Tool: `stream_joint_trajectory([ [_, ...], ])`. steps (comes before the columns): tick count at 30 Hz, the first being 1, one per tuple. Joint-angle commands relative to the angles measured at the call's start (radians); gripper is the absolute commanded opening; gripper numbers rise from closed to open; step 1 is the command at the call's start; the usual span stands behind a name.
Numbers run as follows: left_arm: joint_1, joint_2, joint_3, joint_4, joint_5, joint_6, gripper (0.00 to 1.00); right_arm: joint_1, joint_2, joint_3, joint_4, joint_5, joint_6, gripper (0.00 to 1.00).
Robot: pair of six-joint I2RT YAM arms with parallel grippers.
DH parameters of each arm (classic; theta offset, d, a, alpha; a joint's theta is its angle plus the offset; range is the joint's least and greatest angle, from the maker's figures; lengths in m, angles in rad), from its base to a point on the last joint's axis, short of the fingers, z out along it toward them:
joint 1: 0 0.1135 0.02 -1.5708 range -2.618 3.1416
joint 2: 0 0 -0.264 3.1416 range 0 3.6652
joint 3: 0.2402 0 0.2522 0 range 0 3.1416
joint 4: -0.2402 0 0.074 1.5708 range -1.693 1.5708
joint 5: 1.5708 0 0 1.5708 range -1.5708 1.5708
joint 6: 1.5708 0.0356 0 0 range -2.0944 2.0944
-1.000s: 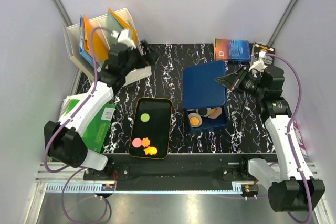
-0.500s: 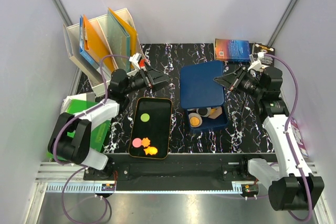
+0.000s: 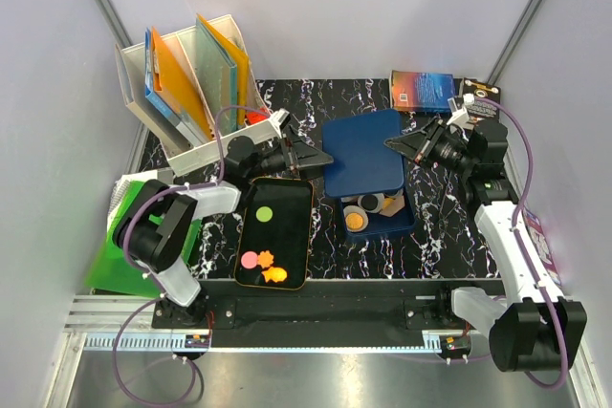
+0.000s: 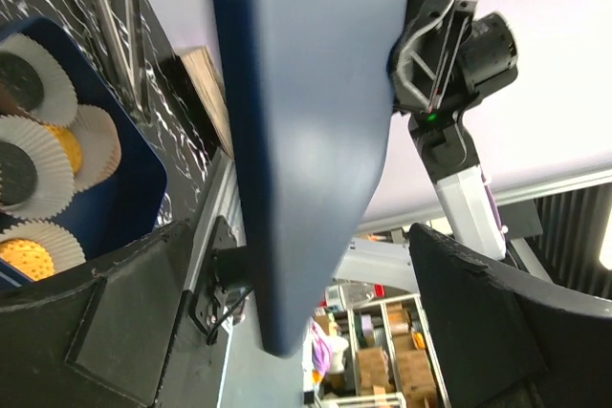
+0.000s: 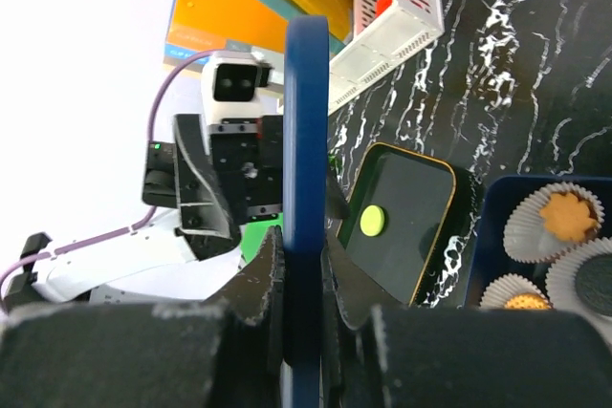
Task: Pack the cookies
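Observation:
My right gripper (image 3: 399, 145) is shut on the right edge of the blue box lid (image 3: 363, 155) and holds it tilted above the open blue box (image 3: 405, 221). In the right wrist view the jaws (image 5: 303, 265) clamp the lid's edge (image 5: 304, 121). My left gripper (image 3: 320, 157) is open at the lid's left edge; in the left wrist view the lid (image 4: 306, 121) hangs between the spread fingers (image 4: 115, 322). A green cookie (image 3: 264, 214), a pink one (image 3: 250, 259) and two orange ones (image 3: 272, 267) lie on the black tray (image 3: 287, 193). The box holds white liners with orange cookies (image 3: 355, 221).
A white file rack with coloured folders (image 3: 186, 74) stands at the back left. A green notebook (image 3: 129, 260) lies at the left edge. A book (image 3: 423, 90) lies at the back right. The tray sits just left of the box.
My left arm has swung right from the file rack to the lid's left edge, jaws open. My right gripper has carried the lid slightly left and back.

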Motion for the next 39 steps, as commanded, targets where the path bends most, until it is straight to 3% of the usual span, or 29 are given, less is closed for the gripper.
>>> stream_joint_trajectory([
  [1, -0.027, 0.019, 0.047, 0.143, 0.035, -0.021, 0.99, 0.011, 0.009, 0.007, 0.093, -0.062, 0.032, 0.00],
  [8, -0.041, 0.026, 0.060, 0.148, 0.032, -0.016, 0.97, 0.017, 0.011, -0.014, 0.083, -0.056, 0.023, 0.00],
  [15, -0.042, 0.034, 0.052, 0.240, 0.057, -0.061, 0.51, 0.017, 0.000, -0.063, 0.035, -0.027, -0.006, 0.00],
  [23, -0.058, 0.058, 0.040, 0.321, 0.069, -0.102, 0.29, 0.020, 0.011, -0.068, 0.009, -0.016, -0.029, 0.01],
  [27, -0.059, 0.052, 0.035, 0.326, 0.075, -0.102, 0.20, 0.022, 0.006, -0.064, -0.026, -0.002, -0.041, 0.18],
  [32, -0.059, 0.049, 0.029, 0.332, 0.081, -0.104, 0.19, 0.020, -0.017, -0.038, -0.084, 0.042, -0.085, 0.45],
  [36, -0.059, 0.039, 0.014, 0.318, 0.083, -0.087, 0.18, 0.020, -0.041, -0.002, -0.202, 0.131, -0.141, 0.57],
  [39, -0.059, 0.032, -0.008, 0.298, 0.081, -0.062, 0.17, 0.020, -0.087, 0.027, -0.285, 0.253, -0.182, 0.60],
])
